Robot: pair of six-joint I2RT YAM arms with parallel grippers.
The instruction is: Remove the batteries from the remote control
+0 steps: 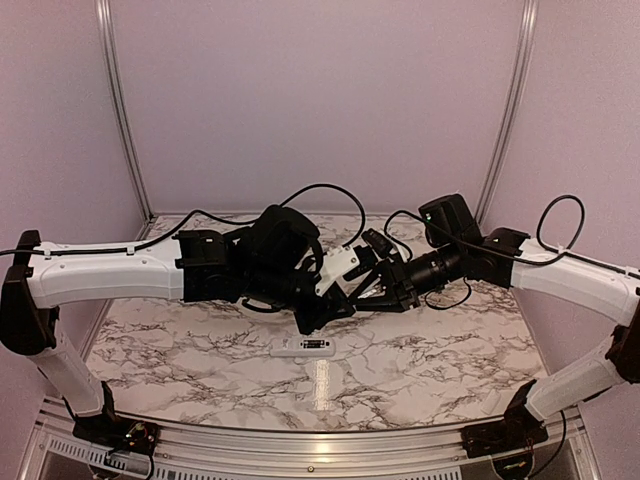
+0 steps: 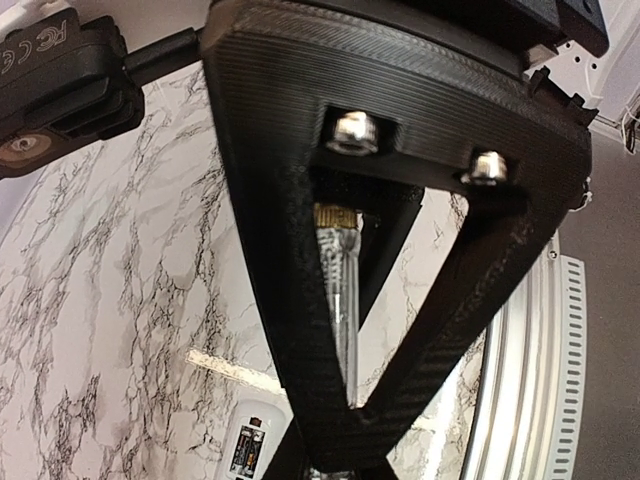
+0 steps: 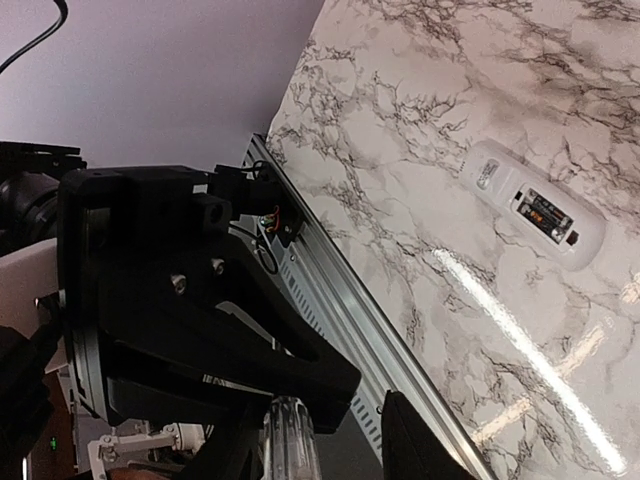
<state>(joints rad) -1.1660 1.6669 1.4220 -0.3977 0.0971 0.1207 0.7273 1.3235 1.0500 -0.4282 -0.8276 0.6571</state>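
White and slim, the small plastic remote control (image 1: 303, 346) is lying flat on the grey-veined marble-patterned table (image 1: 180, 350), towards the front edge and in the middle. Its back is facing up and its battery bay is showing open. The two tiny dark cylindrical batteries (image 3: 546, 213) are sitting side by side inside that bay. Nothing is touching the remote.

Both arms are reaching inward and meeting in the air above and just behind it. The left gripper (image 2: 335, 432) is clenching a long thin grey stick (image 2: 341, 300), which is running up between the black triangular fingers (image 2: 270, 250) to a brass-coloured collar.

The right gripper (image 3: 362, 428) is pointing at the left one, with its jaws standing apart and released. The stick's see-through ribbed end is showing close beside one finger in the right wrist view, and a clear gap is separating it from the other finger. Both grippers are hanging well above the tabletop.
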